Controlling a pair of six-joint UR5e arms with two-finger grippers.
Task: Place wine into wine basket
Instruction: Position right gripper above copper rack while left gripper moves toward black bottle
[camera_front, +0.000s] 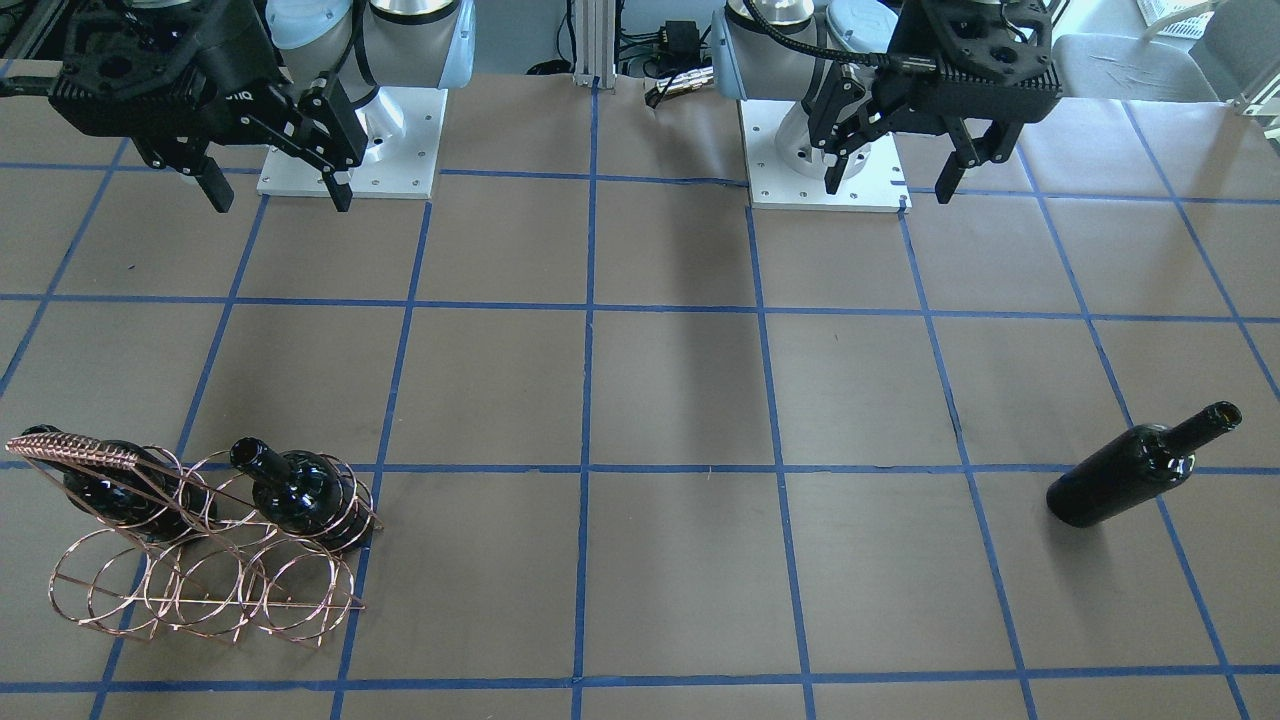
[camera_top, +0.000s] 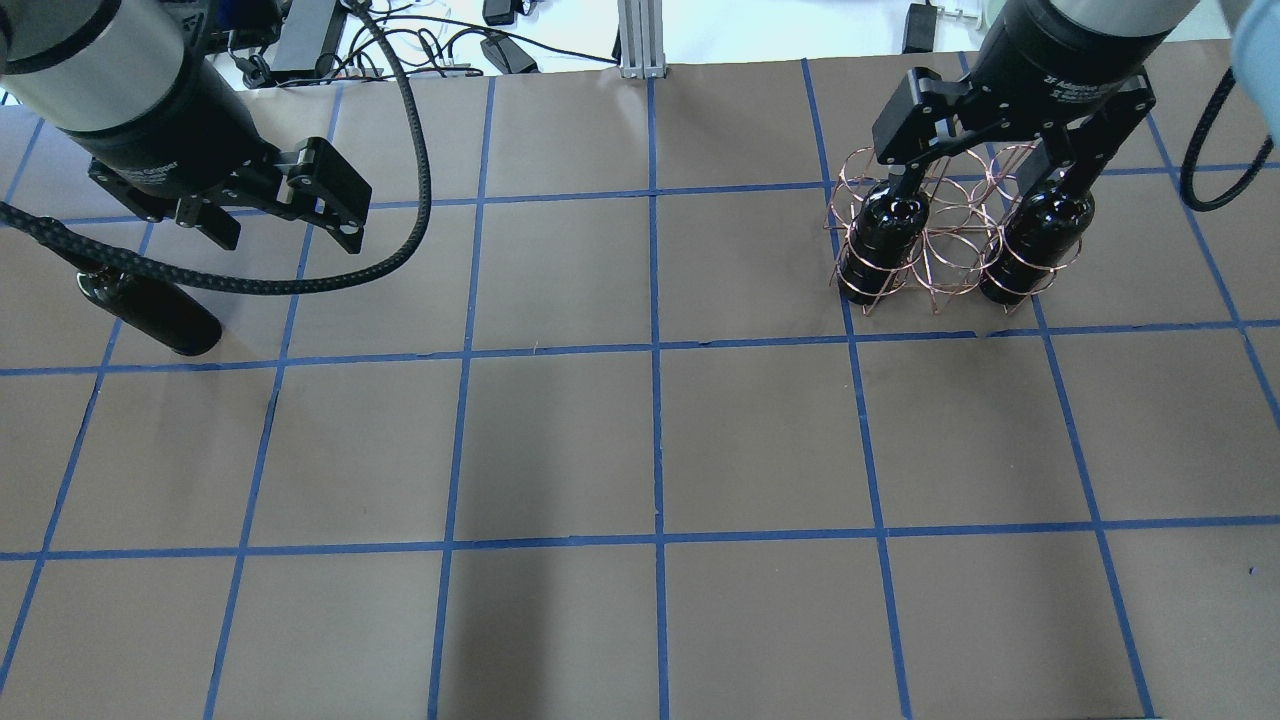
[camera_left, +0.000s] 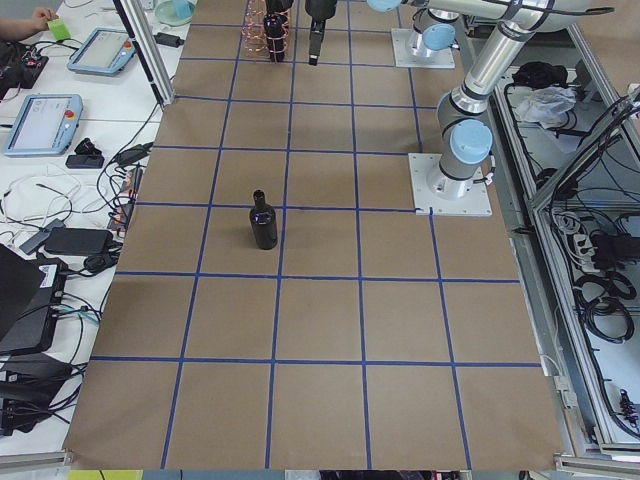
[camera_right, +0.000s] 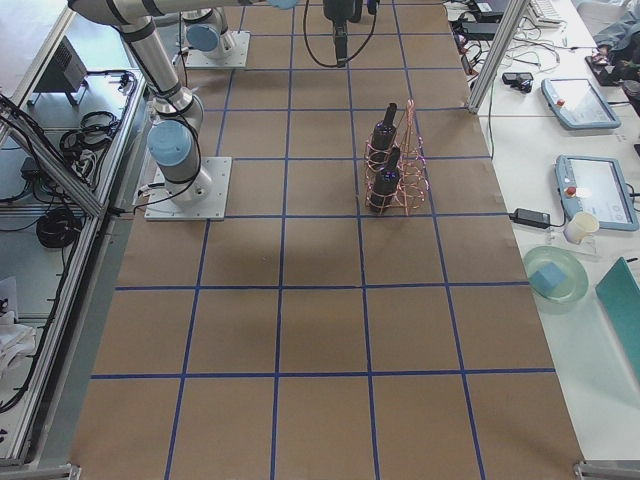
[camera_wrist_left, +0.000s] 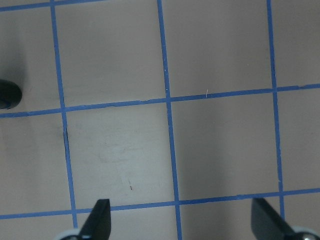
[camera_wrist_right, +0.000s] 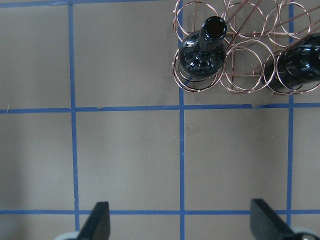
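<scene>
While left pincer (camera_front: 890, 187) and right pincer (camera_front: 280, 197) hang spread wide, glossy near-black unlabelled wine bottle (camera_front: 1140, 472) stands upright lower right on surface (camera_front: 660, 400), well apart from copper-wire wine basket (camera_front: 200, 585), lower left.

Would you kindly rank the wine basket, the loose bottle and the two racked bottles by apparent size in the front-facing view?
1. wine basket
2. loose bottle
3. open-mouthed racked bottle, handle-side racked bottle: alike, partly hidden.

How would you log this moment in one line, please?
left gripper: open, empty | right gripper: open, empty | loose wine bottle: upright on table | wine basket: two bottles in
</scene>
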